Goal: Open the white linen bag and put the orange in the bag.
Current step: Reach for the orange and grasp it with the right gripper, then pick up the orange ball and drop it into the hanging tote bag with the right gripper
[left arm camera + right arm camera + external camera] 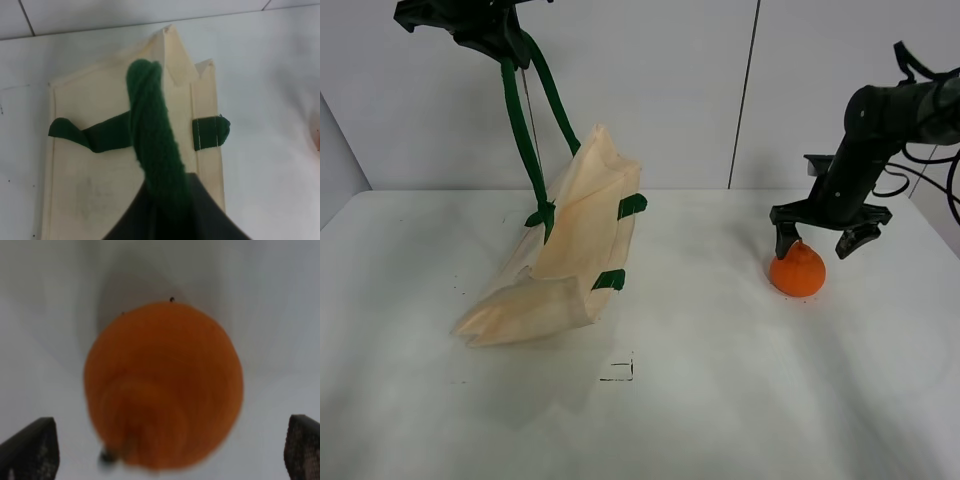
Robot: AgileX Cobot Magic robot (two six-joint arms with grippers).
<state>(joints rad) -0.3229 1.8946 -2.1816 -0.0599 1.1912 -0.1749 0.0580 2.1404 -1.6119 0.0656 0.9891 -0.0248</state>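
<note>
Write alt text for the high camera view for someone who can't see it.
The left gripper holds the white linen bag up by a green handle, its bottom on the table; the open right gripper hangs over the orange.

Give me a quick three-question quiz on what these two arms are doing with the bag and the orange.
1. True or false: the round bright orange fruit already lies inside the cream-white cloth bag.
2. Which holds up the bag's dark green strap handle: the left gripper or the right gripper?
3. The right gripper is: A) shut on the orange, B) open over the orange, C) gripping the bag.
Key: 1 false; 2 left; 3 B.
</note>
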